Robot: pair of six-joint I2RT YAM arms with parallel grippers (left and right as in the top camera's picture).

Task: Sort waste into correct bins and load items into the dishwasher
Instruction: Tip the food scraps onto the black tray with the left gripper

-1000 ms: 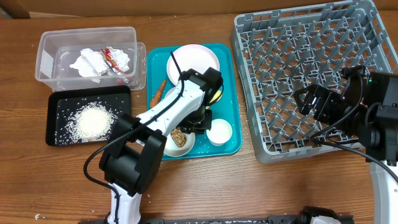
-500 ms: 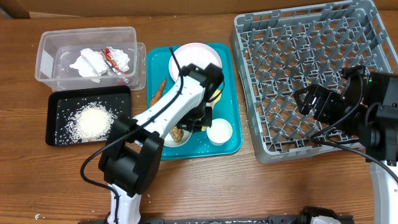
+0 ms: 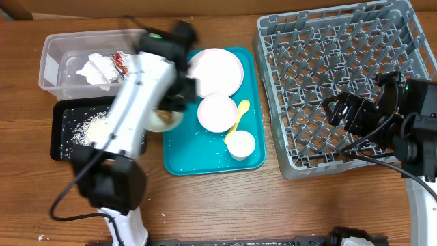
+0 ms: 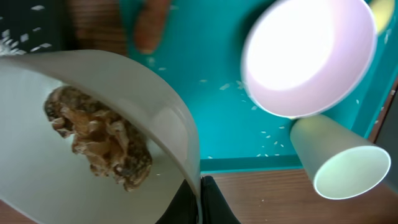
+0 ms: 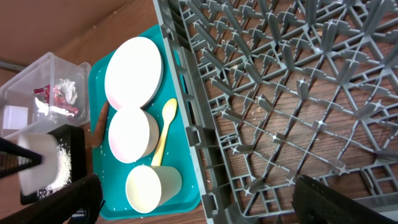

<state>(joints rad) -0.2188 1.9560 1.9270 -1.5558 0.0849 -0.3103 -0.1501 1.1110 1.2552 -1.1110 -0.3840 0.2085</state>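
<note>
Left fingers were clamped together on the rim of a white bowl, one on either side of its wall. A brown food chunk sat inside that bowl. The bowl was held toward the left edge of the bench, about where the teal tray met the black tray. The arm was blurred from above, so the exact spot was hard to fix.

Right fingers were spread wide apart and gripped nothing. They were above the dish rack, which filled the right end of the bench up to the far right corner.

Teal tray at mid-bench:
- plate at the end nearest the far edge
- second bowl just beside the plate
- spoon just right of that bowl
- cup toward the near edge
- orange-brown stick at the tray's left rim
- loose grains scattered on the tray floor

Clear tub in the far left corner held the napkin and the wrapper. The black tray lay just beside it along the left edge and carried the rice.
</note>
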